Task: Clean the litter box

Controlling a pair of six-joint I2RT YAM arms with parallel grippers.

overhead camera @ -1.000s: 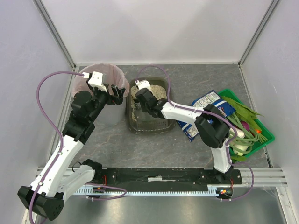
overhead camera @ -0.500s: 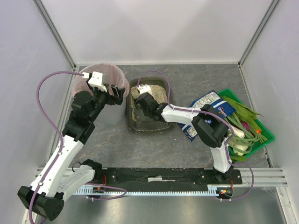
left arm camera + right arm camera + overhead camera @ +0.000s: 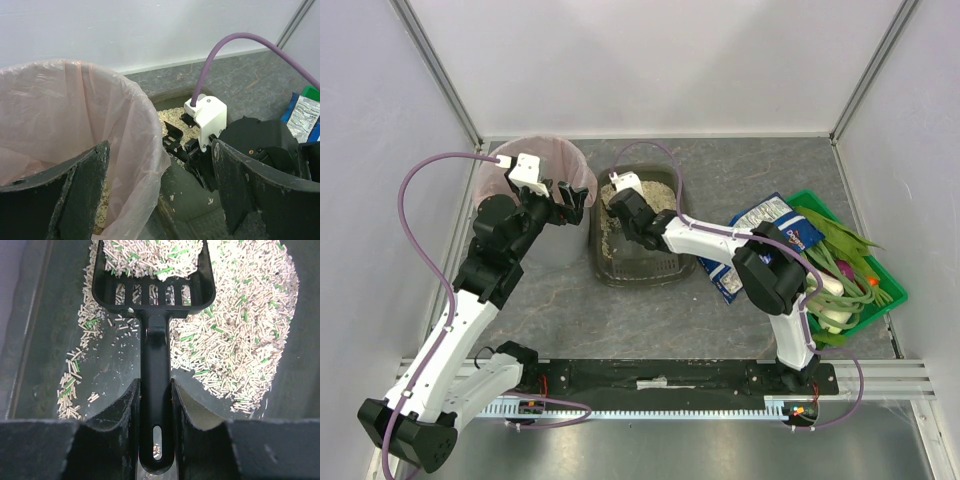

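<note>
One litter box, one black scoop, one pink-lined bin. One green crate, one blue-and-white bag. Two grippers: left gripper, right gripper.

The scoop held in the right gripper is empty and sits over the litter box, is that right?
Not quite: the scoop is heaped with pellets, not empty, as the right wrist view shows. The right gripper does hold it by the handle over the litter box.

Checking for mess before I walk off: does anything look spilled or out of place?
No spill shows on the table. Inside the litter box, pellets are heaped to one side, leaving bare floor.
</note>
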